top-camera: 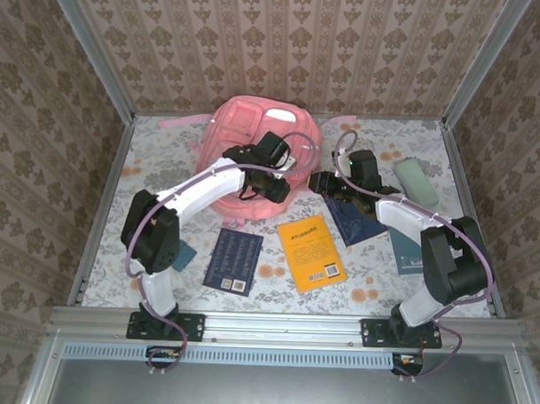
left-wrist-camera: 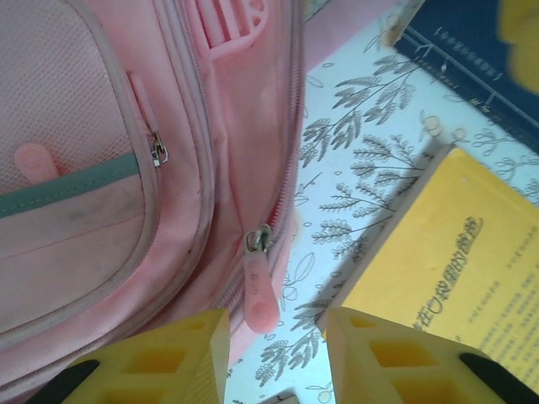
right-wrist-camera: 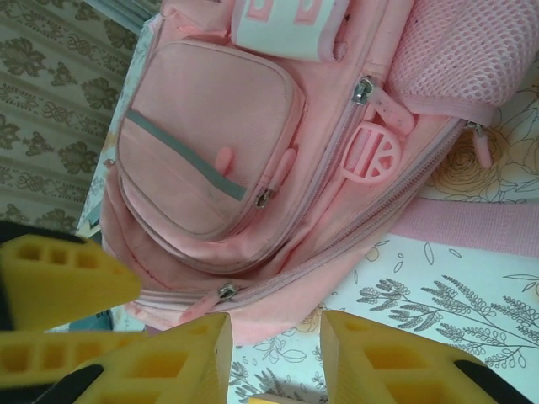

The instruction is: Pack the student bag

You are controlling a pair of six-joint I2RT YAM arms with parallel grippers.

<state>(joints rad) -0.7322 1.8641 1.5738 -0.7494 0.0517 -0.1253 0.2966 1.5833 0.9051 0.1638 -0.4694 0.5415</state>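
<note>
Okay, soft pink fabric student bag (top-camera: 250,130) lay upper centre on the floral desk (top-camera: 156,149). Left gripper (left-wrist-camera: 278,324), parted and empty, was nearer: pink zip pull (left-wrist-camera: 261,299) hung lengthwise just above its gap. Right gripper (right-wrist-camera: 276,328) sat parted and empty, right of the bag.

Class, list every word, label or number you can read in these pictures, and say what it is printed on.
No text can be read for certain.
yellow book: dark Chinese title and small print, too blurred.
dark blue book: pale lines of print, too small.
second dark blue book: rows of print, too small.
student bag: white patch with pink shapes, cut off, unreadable.
</note>
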